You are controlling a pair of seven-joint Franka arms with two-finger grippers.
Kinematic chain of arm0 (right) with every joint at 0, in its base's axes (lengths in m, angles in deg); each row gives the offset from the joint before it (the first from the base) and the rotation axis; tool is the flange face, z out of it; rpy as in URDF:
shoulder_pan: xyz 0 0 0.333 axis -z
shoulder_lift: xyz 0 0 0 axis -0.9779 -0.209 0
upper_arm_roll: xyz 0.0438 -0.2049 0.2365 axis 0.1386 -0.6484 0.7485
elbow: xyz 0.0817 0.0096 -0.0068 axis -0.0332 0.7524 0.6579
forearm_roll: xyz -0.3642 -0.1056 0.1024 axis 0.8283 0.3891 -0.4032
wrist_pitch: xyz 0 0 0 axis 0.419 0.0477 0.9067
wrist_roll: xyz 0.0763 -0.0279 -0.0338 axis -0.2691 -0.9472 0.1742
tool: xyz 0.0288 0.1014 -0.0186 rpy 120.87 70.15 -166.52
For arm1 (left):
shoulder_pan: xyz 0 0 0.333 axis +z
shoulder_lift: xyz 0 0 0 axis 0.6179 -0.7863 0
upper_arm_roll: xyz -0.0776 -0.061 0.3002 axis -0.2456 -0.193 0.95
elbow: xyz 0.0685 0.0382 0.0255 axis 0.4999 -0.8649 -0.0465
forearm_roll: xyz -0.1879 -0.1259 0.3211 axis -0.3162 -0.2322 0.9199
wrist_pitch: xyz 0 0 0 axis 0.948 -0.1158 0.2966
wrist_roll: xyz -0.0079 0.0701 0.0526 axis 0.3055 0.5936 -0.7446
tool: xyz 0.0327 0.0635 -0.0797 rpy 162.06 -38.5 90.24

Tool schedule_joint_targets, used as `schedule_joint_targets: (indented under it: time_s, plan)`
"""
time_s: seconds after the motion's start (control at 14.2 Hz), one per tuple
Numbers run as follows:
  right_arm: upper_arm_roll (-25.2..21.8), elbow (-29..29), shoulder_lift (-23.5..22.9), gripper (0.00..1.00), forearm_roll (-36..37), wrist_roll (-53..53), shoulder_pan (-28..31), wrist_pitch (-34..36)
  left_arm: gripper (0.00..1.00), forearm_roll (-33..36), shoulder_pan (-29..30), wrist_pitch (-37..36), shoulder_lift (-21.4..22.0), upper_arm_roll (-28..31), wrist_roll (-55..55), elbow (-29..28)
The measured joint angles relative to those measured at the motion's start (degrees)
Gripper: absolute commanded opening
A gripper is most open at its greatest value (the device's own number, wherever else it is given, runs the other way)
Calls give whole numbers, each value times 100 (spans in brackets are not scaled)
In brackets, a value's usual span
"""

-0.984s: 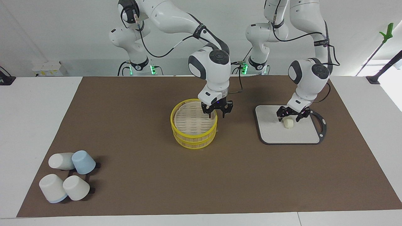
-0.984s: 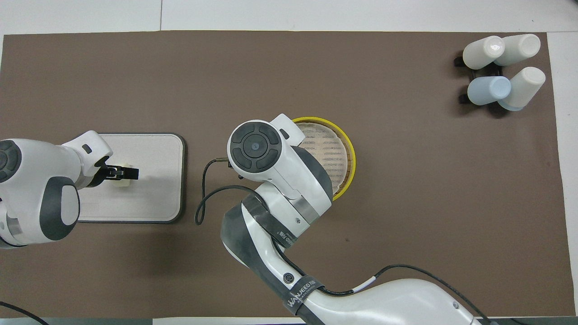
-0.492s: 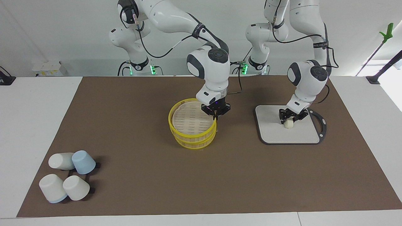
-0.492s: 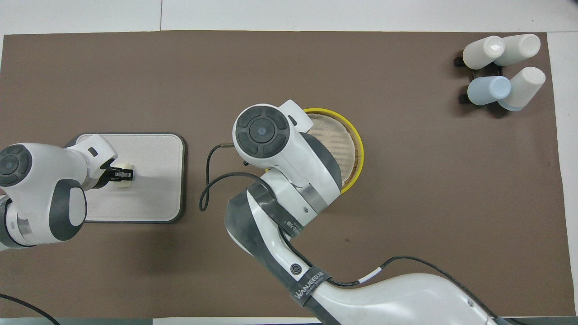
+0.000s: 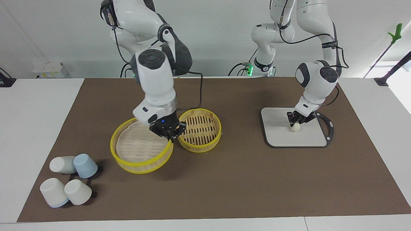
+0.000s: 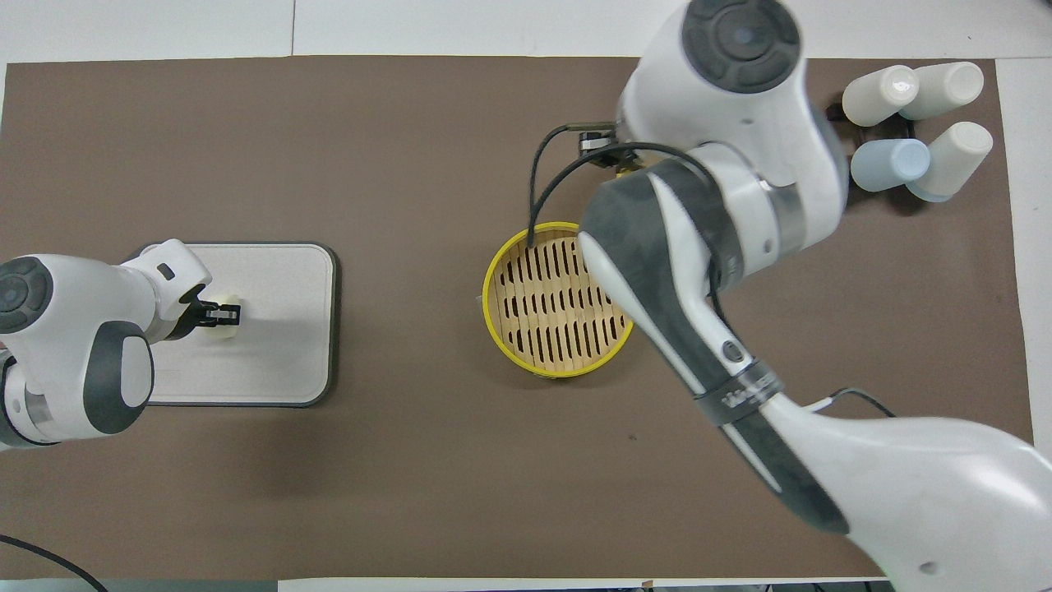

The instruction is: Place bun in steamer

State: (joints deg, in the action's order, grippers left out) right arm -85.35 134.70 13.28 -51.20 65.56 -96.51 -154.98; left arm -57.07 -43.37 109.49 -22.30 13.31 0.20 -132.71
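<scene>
The left gripper point(image 5: 296, 123) is pinching the bun point(image 5: 295, 127) on the board point(image 5: 276, 128), at the left arm's end of the bench. The right gripper point(image 5: 169, 132), jaws shut on the lid point(image 5: 139, 150) rim, is holding it beside the open steamer point(image 5: 199, 130). The thin rim grip is risking the lid slipping or tilting; the bun could get squashed or squirt free.

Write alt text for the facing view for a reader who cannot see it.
The right end effector holds the steamer lid by its rim, beside the open steamer basket. The left end effector grips the bun on the grey board. Four cups lie toward the right arm's end.
</scene>
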Motion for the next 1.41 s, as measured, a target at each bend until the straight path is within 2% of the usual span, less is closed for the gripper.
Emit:
schedule_joint_targets:
  time_s: [0.14,0.35,0.56,0.77,1.05,1.19,1.41]
  plan:
    - [0,-31,10,0,0,305,233,202,29,0,-345,-866,-86,-21,-699,773]
    - [8,-41,84,0,-1,612,461,312,30,0,-1162,-2132,-477,-61,-1914,2196]
    - [36,-41,96,0,-11,684,505,306,30,-14,-1924,-2535,-909,-83,-2981,3175]
    - [61,-41,96,0,-13,684,492,301,30,-70,-2733,-2171,-1111,-103,-3594,3333]
    - [51,-33,96,0,-270,684,585,484,30,-77,-3708,-999,-1395,-116,-4371,2958]
    - [50,-33,96,0,-286,692,662,651,30,-77,-3994,-576,-1737,-112,-4510,2873]
    - [50,-22,97,0,-286,727,681,721,32,-77,-4074,-287,-2020,-95,-4536,2854]
